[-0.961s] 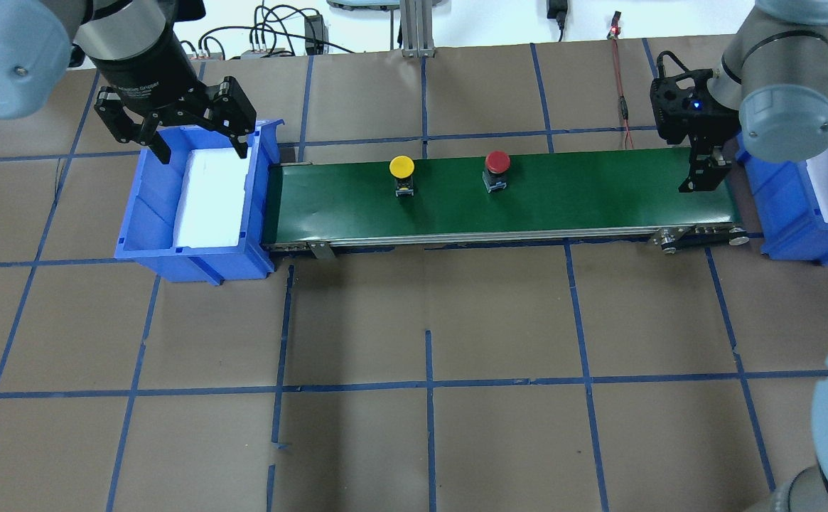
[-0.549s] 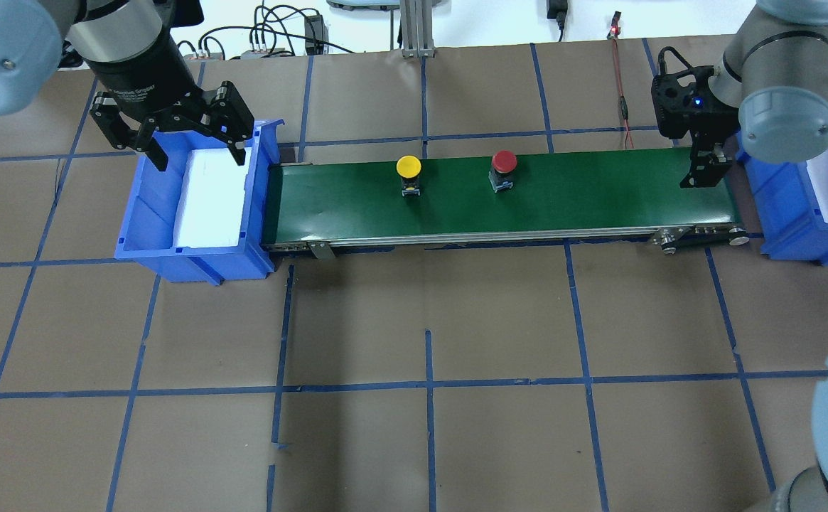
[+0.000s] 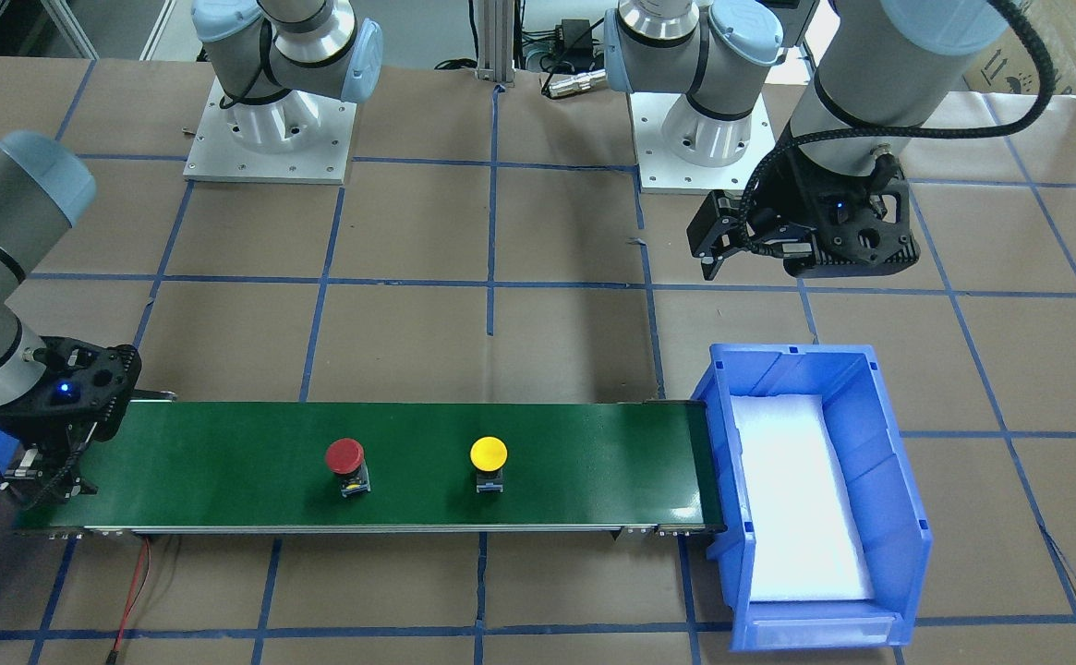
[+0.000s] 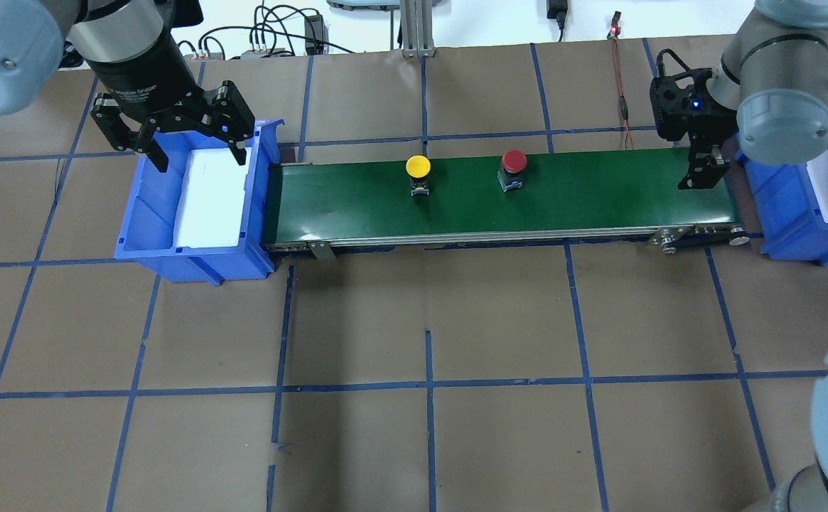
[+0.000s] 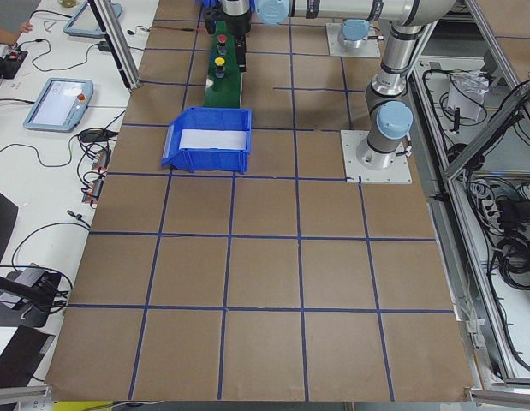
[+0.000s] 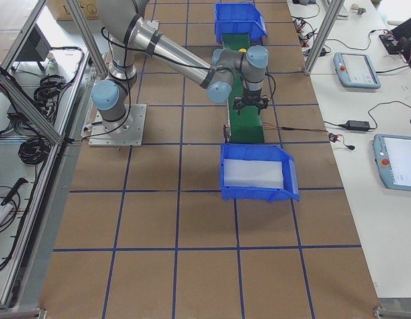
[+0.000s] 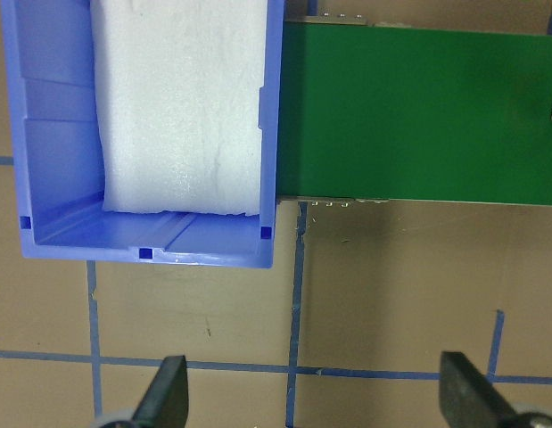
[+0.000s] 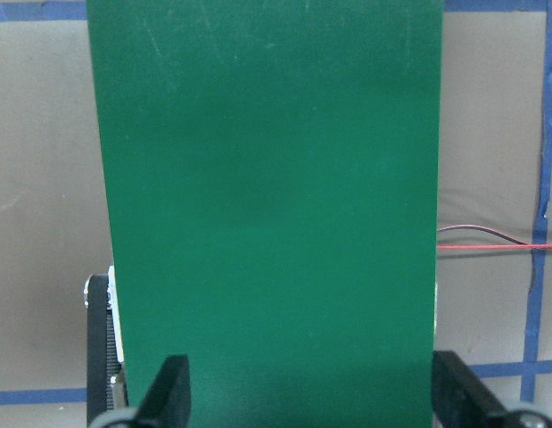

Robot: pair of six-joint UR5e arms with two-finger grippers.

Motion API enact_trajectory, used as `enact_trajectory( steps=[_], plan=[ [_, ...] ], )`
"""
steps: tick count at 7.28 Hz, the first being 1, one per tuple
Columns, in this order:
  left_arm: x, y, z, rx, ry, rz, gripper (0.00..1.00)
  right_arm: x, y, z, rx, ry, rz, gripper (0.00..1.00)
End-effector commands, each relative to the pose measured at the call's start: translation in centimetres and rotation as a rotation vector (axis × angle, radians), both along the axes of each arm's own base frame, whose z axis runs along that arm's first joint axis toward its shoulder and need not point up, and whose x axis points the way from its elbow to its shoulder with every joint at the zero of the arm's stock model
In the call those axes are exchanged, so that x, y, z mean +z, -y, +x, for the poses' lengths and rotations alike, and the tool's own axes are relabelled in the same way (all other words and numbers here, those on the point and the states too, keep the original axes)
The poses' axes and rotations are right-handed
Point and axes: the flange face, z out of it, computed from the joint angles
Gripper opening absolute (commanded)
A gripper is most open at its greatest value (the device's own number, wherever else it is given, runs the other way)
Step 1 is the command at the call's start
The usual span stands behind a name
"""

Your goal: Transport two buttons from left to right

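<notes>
buttons [image 4: 418,168] on belt [image 4: 598,200], between left tool [image 4: 202,156], right tool [image 4: 703,178]

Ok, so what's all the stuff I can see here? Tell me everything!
yellow button: 1, yellow cap, on the belt, on the left bin's side of the red one
red button: 1, red cap, on the belt, near its middle
belt: 1, green, between the two bins
left bin: 1, blue, at the belt's left end
right bin: 1, blue, at the belt's right end
foam: 2, white, one pad in each bin
wire: 1, red, on the table behind the belt
table: 1, brown with blue lines
left gripper: 1, black, open, by the left bin
right gripper: 1, black, open, over the belt's right end
</notes>
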Motion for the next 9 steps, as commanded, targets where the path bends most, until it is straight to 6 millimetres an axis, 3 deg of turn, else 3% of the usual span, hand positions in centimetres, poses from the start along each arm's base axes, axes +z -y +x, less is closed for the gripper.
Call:
enact_trajectory(
  steps=[1, 5, 6, 8, 9],
  plan=[
    [0.15, -0.16, -0.06, -0.001, 0.002, 0.000, 1.00, 0.05, -0.06, -0.02, -0.004, -0.003, 0.000, 1.00],
    [0.16, -0.22, -0.05, -0.001, 0.003, 0.000, 1.00, -0.13, -0.02, 0.00, -0.001, 0.000, 0.002, 0.93],
    [-0.06, -0.04, -0.10, 0.001, -0.001, 0.001, 1.00, 0.03, 0.00, -0.02, -0.004, -0.002, -0.001, 0.85],
    [0.25, -0.26, -0.02, 0.001, 0.007, -0.003, 1.00, -0.04, -0.04, -0.02, -0.004, -0.003, 0.001, 0.99],
    [0.47, -0.42, -0.01, -0.001, 0.008, -0.006, 1.00, -0.04, -0.04, -0.02, -0.001, -0.003, 0.001, 1.00]
  ],
)
